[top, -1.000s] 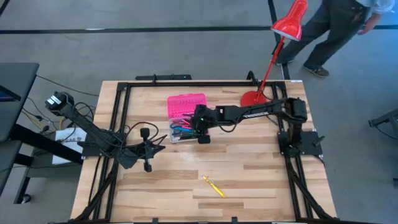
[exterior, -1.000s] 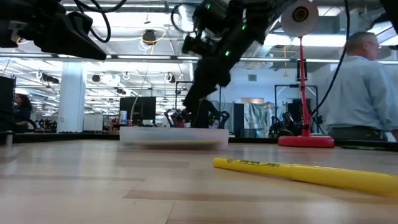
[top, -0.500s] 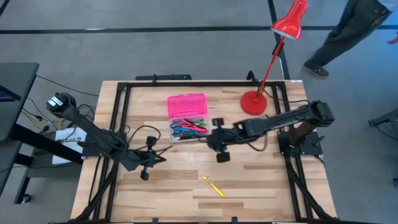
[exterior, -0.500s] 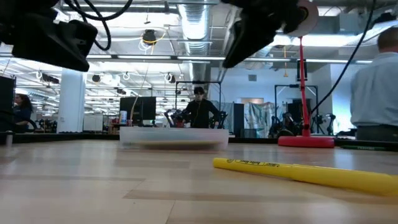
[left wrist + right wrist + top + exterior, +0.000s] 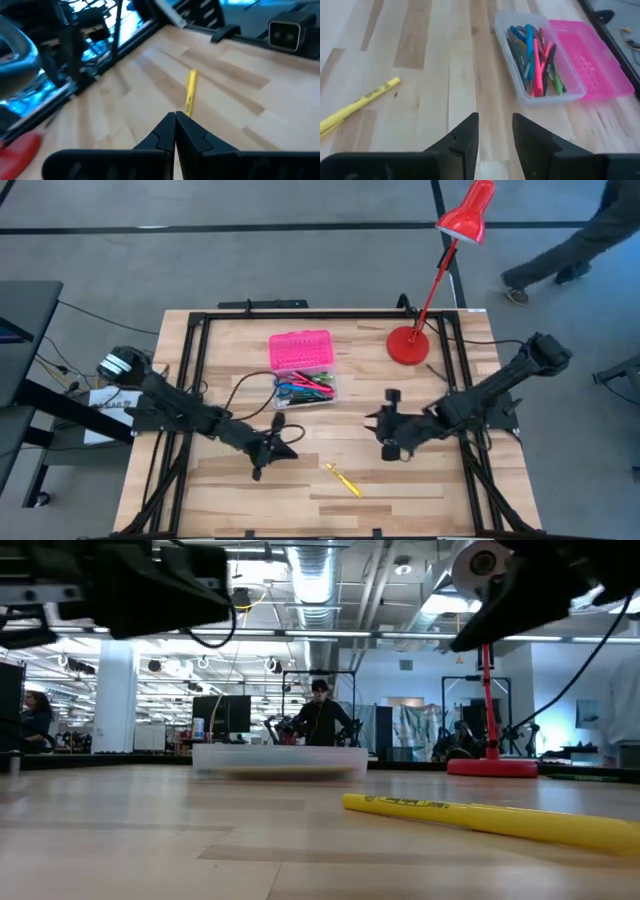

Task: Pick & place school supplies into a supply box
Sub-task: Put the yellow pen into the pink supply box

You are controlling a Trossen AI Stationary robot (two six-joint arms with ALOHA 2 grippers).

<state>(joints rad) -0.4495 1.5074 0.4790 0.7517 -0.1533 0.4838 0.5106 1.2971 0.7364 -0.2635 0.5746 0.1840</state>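
1. I read the supply box (image 5: 301, 366) as a small rectangular plastic case lying open: a bright pink lid (image 5: 601, 66) with a dotted texture, and a clear, see-through base (image 5: 540, 95) touching it on the near side.
2. The base holds a bundle of thin school supplies (image 5: 535, 57) in blue, pink, orange and green. In the high view I can make out blue scissor handles (image 5: 287, 390) at its left end.
3. One thin yellow marker (image 5: 343, 479) lies flat on the desk (image 5: 420, 490), well apart from the box, toward the front edge. The low view shows dark print along its barrel.
4. The left pincer (image 5: 281, 445) hangs over the front-left of the desk, near the yellow marker. Its wrist view shows the two dark fingers (image 5: 160, 137) pressed together with no gap, nothing between them, tips pointing at the marker.
5. The right pincer (image 5: 384, 436) sits over the middle-right of the desk, between the box and the marker. Its fingers (image 5: 465, 135) stand a narrow gap apart and hold nothing.
6. The desk is pale wood planking with a visible grain, framed by black rails. A red desk lamp (image 5: 440, 270) stands on its round base at the back right.
7. Beyond the desk lies grey floor. A person (image 5: 575, 240) is walking at the top right of the high view, and the low view shows an open workshop hall with ceiling lights.
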